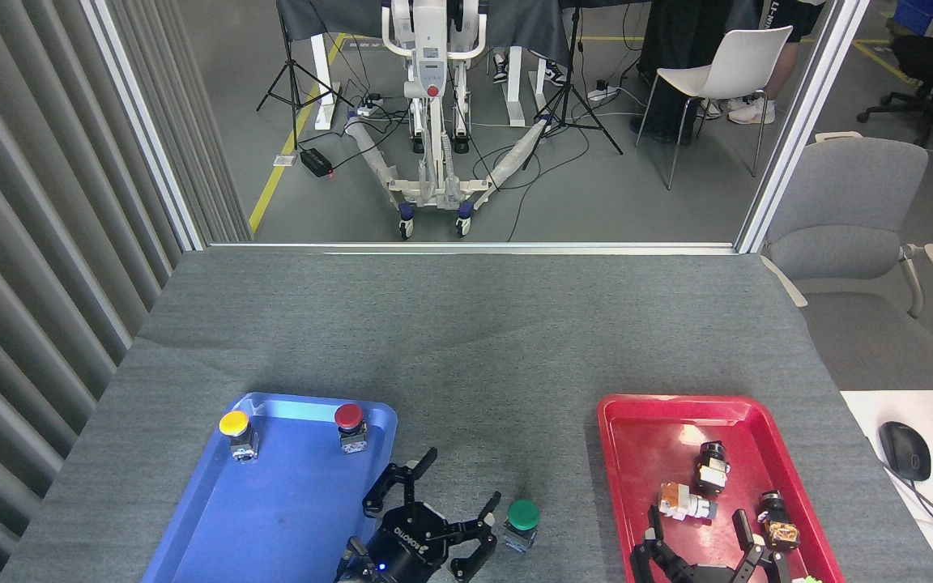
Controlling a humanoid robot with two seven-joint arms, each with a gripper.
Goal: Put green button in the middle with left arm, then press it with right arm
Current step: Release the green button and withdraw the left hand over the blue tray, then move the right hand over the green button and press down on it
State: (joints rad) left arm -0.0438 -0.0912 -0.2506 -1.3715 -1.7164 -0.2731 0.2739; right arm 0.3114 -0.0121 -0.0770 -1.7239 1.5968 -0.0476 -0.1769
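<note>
Risk sits with your left gripper (434,510): its fingers are spread open just beside the green button (522,525), which stands on the grey surface (466,340) between 2 trays. A careless retreat could topple it. Right gripper (701,546) hovers open.

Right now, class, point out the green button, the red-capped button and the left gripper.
green button (522,515): head view, on its round green cap.
red-capped button (348,416): head view, on its red cap.
left gripper (442,504): head view, midway between its spread fingertips.
</note>
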